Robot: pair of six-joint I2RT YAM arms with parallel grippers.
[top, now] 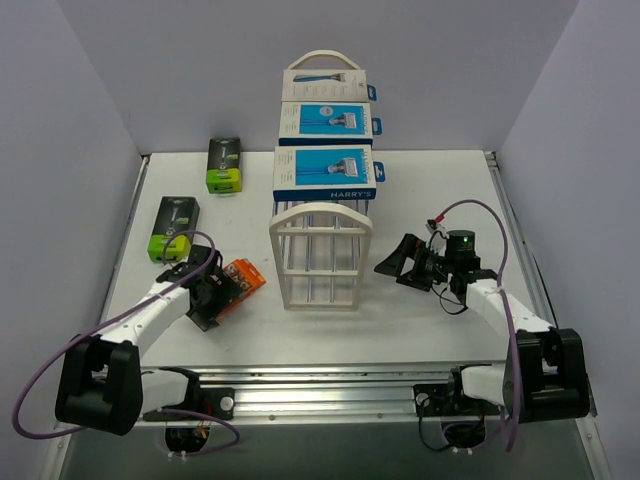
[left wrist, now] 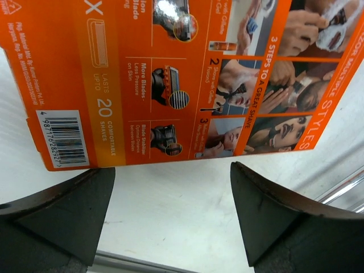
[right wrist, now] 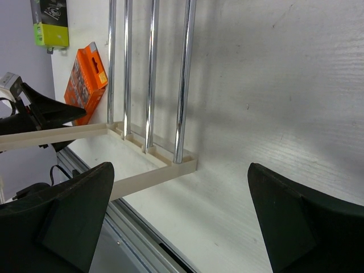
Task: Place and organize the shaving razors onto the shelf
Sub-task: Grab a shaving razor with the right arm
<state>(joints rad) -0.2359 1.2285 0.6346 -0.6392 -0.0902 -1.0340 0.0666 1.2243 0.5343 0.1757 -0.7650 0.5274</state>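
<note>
The cream-white shelf (top: 320, 256) stands mid-table with three blue-and-white razor boxes on its tiers: top (top: 325, 82), middle (top: 326, 122), lower (top: 326, 172). An orange razor box (top: 243, 277) lies on the table left of the shelf. My left gripper (top: 220, 292) is open right at its near edge; in the left wrist view the orange box (left wrist: 170, 74) lies just beyond the open, empty gripper (left wrist: 170, 213). Two black-and-lime boxes (top: 224, 164) (top: 173, 227) lie at the left. My right gripper (top: 393, 263) is open and empty, to the right of the shelf's base (right wrist: 153, 170).
Grey walls close in the table on the left, back and right. A metal rail (top: 320, 385) runs along the near edge. In the right wrist view the open gripper (right wrist: 179, 219) faces the shelf's chrome bars (right wrist: 185, 79), with the orange box (right wrist: 85, 79) behind.
</note>
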